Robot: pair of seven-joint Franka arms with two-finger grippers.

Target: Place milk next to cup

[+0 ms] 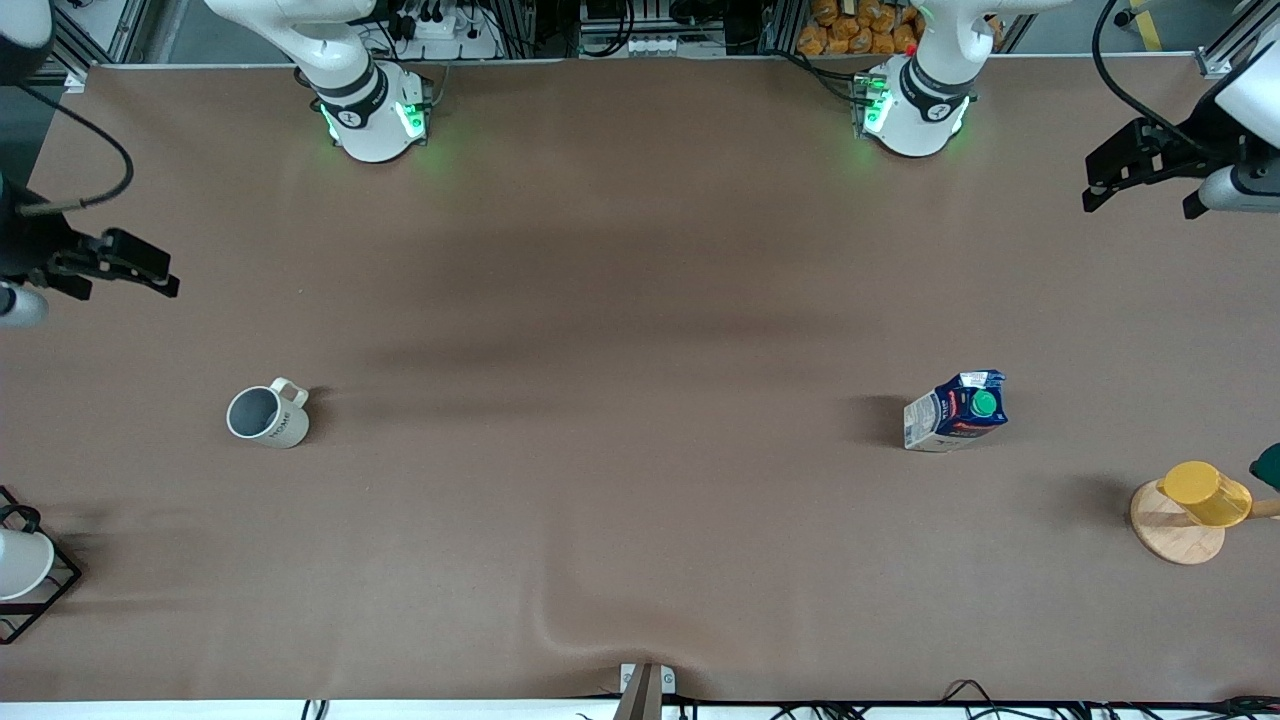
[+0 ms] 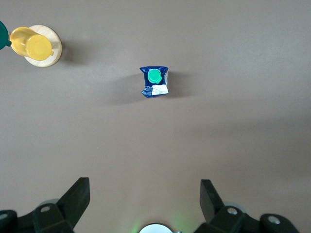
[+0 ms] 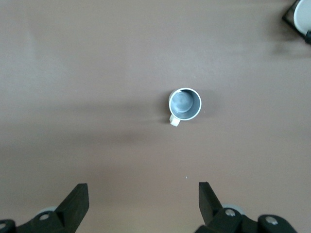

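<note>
You are looking at a brown table (image 1: 640,300) with both arm bases standing along its edge farthest from the front camera, each glowing green at the foot. The milk (image 1: 956,411) is standing upright on the table toward the left arm's end, its green cap facing up and its white-grey panel turned toward the right arm's end. The cup (image 1: 267,415) is sitting upright toward the right arm's end, well apart from the milk, with its handle pointing away from the front camera and dark lettering showing on its side. The 2 are lying at about the same nearness to the front camera. The left gripper (image 1: 1140,170) is hanging in the air over the left arm's end of the table, its 2 fingers spread wide, holding nothing and touching nothing; in the left wrist view the milk (image 2: 155,81) is showing well clear of the fingers (image 2: 77,196). The right gripper (image 1: 115,262) is hovering over the right arm's end, likewise spread wide and empty, with the cup (image 3: 184,104) showing apart from it. A yellow cup (image 1: 1205,493) is hanging on a round-based wooden mug stand nearer the front camera than the milk, and a white cup (image 1: 20,563) is sitting in a black wire frame (image 1: 55,590) nearer than the cup.
</note>
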